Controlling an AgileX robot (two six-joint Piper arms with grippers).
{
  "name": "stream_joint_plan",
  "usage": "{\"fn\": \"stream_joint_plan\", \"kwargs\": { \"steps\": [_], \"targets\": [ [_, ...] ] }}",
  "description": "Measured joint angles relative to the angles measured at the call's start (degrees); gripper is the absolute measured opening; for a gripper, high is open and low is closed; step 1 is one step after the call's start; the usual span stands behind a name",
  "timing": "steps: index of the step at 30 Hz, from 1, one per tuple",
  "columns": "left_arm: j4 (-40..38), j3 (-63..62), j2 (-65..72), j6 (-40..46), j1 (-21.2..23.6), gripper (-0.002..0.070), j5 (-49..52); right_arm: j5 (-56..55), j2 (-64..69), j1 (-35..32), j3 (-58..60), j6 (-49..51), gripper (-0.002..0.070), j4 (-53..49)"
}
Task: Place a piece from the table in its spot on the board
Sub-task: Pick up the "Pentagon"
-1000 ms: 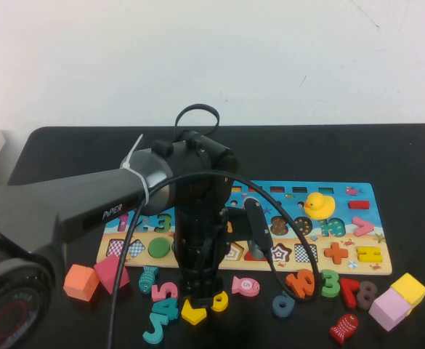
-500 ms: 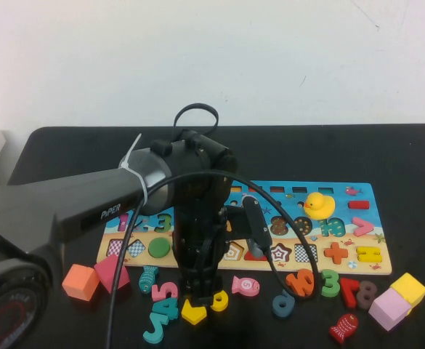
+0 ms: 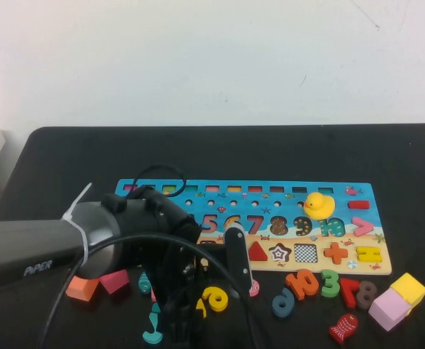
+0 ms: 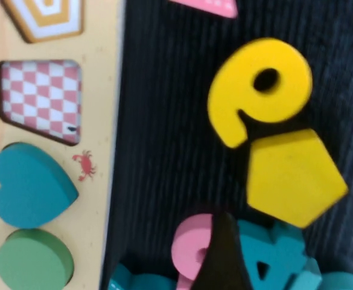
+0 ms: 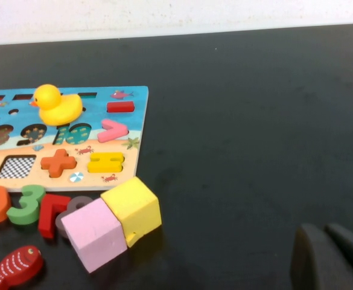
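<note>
left gripper over loose pieces

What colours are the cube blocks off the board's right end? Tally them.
Pink cube block: 1
Yellow cube block: 1
Total: 2
Left gripper low beside the yellow number piece; right gripper over the black table, away from the board.

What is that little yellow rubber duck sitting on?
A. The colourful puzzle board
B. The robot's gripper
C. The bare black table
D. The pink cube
A. The yellow duck rests on the puzzle board, near its right end above the number row. The left gripper is low over the loose pieces at the table's front; the right gripper is off to the side, holding nothing.
</note>
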Motion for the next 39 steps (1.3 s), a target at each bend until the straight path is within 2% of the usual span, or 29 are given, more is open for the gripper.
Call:
{"fn": "stream_joint_plan", "kwargs": {
  "steps": [10, 16, 26, 29, 35, 39],
  "targets": [
    [-3.5, 0.1, 2.0, -4.8, 1.5, 0.0492, -4.2, 0.0, 0.0, 0.0, 0.0, 0.0, 0.0018, 0.0],
    [-4.0, -1.7, 4.5, -9.2, 1.5, 0.0524, -2.3, 0.0, 0.0, 0.0, 0.0, 0.0, 0.0019, 0.0],
    [-5.0, -4.5, 7.3, -9.6, 1.5, 0.0529, -1.3, 0.0, 0.0, 0.0, 0.0, 0.0, 0.0019, 0.0],
    [-5.1, -4.6, 7.3, -9.6, 1.5, 0.0498, -1.1, 0.0, 0.0, 0.0, 0.0, 0.0, 0.0019, 0.0],
    [-5.5, -4.6, 7.2, -9.6, 1.5, 0.0323, -0.3, 0.0, 0.0, 0.0, 0.0, 0.0, 0.0019, 0.0],
    [-4.0, -4.5, 6.4, -9.7, 1.5, 0.032, -0.3, 0.0, 0.0, 0.0, 0.0, 0.0, 0.0018, 0.0]
  ]
}}
